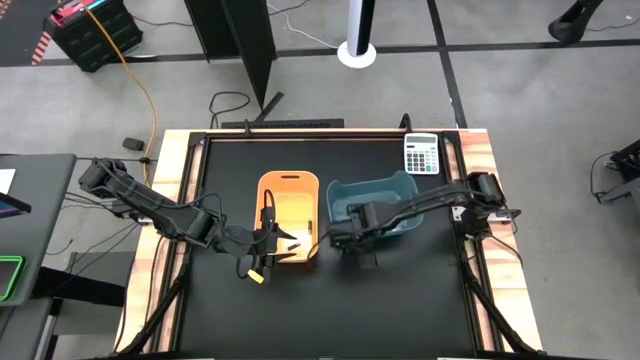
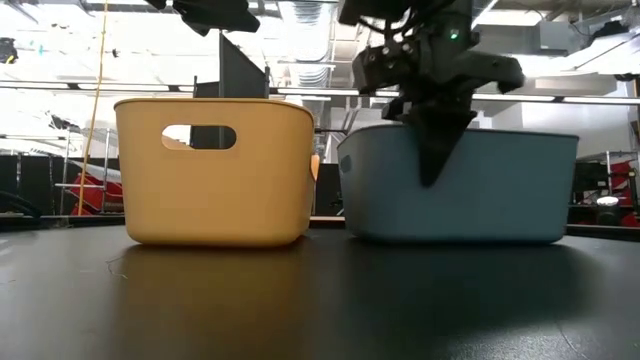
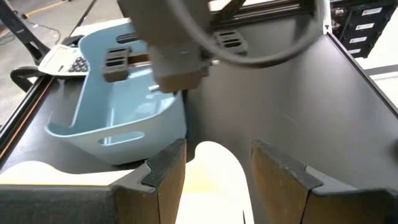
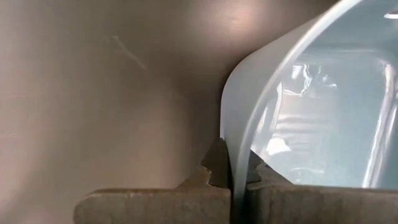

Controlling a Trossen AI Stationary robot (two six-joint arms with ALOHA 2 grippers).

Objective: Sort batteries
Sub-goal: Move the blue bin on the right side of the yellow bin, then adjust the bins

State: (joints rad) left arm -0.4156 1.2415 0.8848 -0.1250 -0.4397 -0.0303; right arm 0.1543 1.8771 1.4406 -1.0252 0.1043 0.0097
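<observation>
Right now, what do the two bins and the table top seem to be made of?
Orange bin and blue bin: likely moulded plastic, smooth with a soft sheen and rounded corners. Table top: a dark matte sheet that faintly mirrors the bins; its material is unclear.

Orange plastic bin [image 1: 288, 205] left of blue plastic bin [image 1: 395, 195] — side by side, grey-white calculator [image 1: 421, 154] behind them on black table [image 1: 400, 300]

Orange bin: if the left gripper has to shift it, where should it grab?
Probably the thin top rim of the orange bin, from straight above, one finger inside and one outside. The walls stand upright and the top is open. The left gripper already hangs open over its near edge.
</observation>
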